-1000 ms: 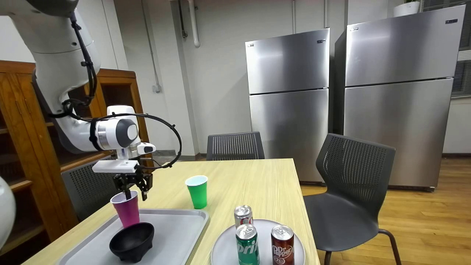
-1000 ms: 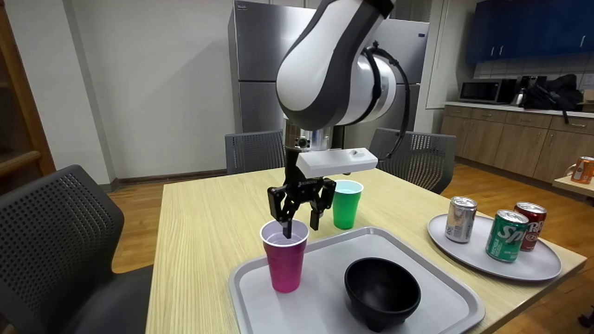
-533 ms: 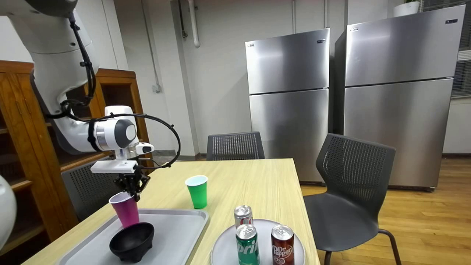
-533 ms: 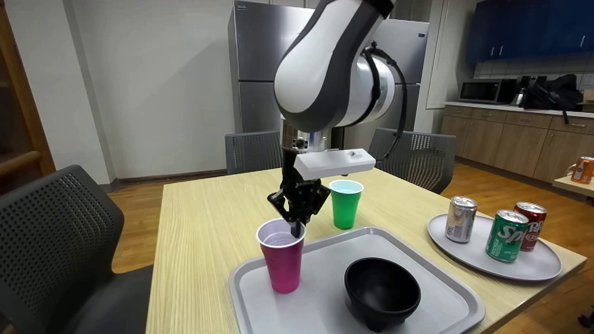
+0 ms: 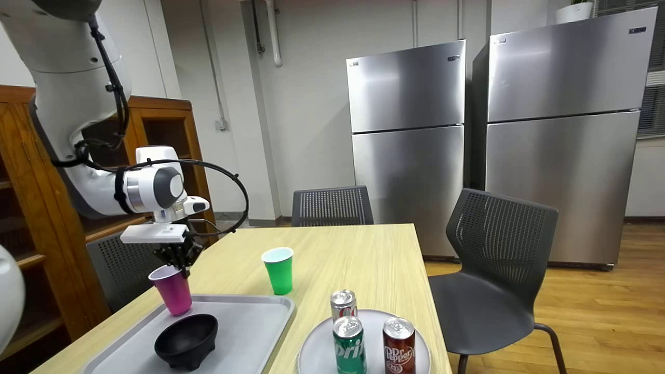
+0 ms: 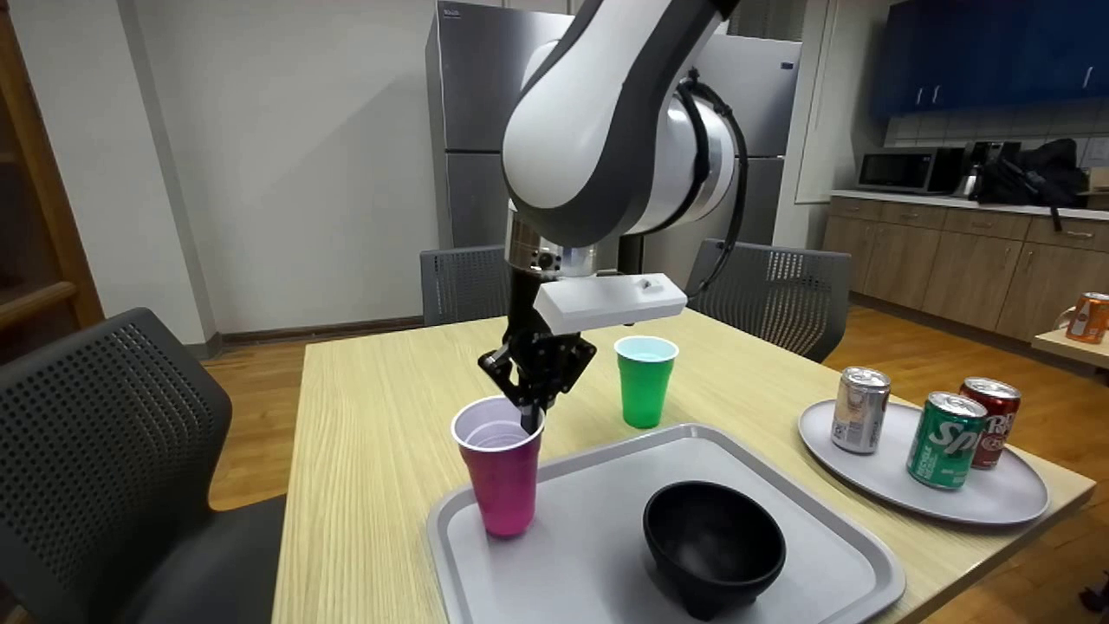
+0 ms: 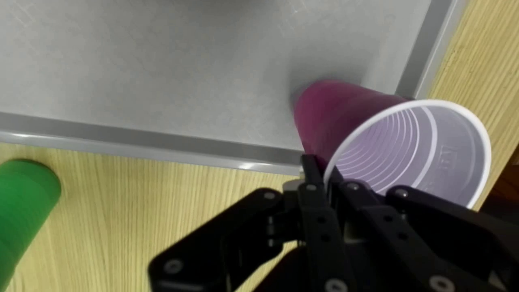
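Black two-fingered tool [image 7: 322,170] pinches rim of magenta tapered plastic cup [image 6: 502,485], judged light, pliable and best held there.

White-rimmed magenta cup [image 6: 505,487]; green cup [image 6: 645,386]; black bowl [image 6: 714,548]; grey tray [image 6: 598,520]; black claw [image 7: 322,172]; pale streaky-grained table [image 6: 390,416].

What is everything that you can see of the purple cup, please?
The purple cup looks like plastic: a tapered magenta body, a pale inside with ring-shaped ridges and a white rim. It is roughly upright, mouth up, over a corner of the grey tray; whether its base touches it I cannot tell. The gripper is shut on its rim, pinching the wall from inside and outside.
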Motion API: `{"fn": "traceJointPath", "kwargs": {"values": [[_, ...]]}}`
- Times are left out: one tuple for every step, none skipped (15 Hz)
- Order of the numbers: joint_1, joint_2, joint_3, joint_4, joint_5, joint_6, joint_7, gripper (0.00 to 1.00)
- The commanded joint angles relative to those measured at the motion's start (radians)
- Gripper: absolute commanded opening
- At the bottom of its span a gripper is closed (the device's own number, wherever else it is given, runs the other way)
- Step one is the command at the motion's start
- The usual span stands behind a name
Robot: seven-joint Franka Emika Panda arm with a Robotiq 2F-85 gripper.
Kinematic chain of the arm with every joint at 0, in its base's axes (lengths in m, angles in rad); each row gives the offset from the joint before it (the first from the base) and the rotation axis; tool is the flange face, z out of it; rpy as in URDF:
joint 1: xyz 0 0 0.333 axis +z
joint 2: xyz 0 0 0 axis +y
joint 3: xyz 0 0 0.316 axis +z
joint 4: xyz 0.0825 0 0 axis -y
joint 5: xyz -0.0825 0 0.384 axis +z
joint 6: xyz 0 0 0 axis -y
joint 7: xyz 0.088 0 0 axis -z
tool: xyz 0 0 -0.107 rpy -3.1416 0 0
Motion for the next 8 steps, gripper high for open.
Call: {"fn": "traceJointPath", "kwargs": {"values": [[-0.018, -0.056, 0.02, -0.029, 0.019, 0.031, -0.022, 0.01], [-0.016, -0.061, 0.012, -0.023, 0.015, 0.025, -0.01, 0.01], [-0.017, -0.063, 0.003, -0.014, 0.013, 0.018, 0.0, 0.01], [-0.018, -0.064, -0.005, -0.004, 0.008, 0.01, 0.006, 0.01], [-0.021, -0.064, -0.012, 0.002, 0.005, 0.011, 0.009, 0.01], [-0.024, -0.06, -0.02, 0.013, 0.002, 0.01, 0.012, 0.01], [-0.028, -0.055, -0.026, 0.023, 0.002, 0.009, 0.013, 0.01], [-0.032, -0.046, -0.031, 0.037, 0.004, 0.009, 0.011, 0.01]]}}
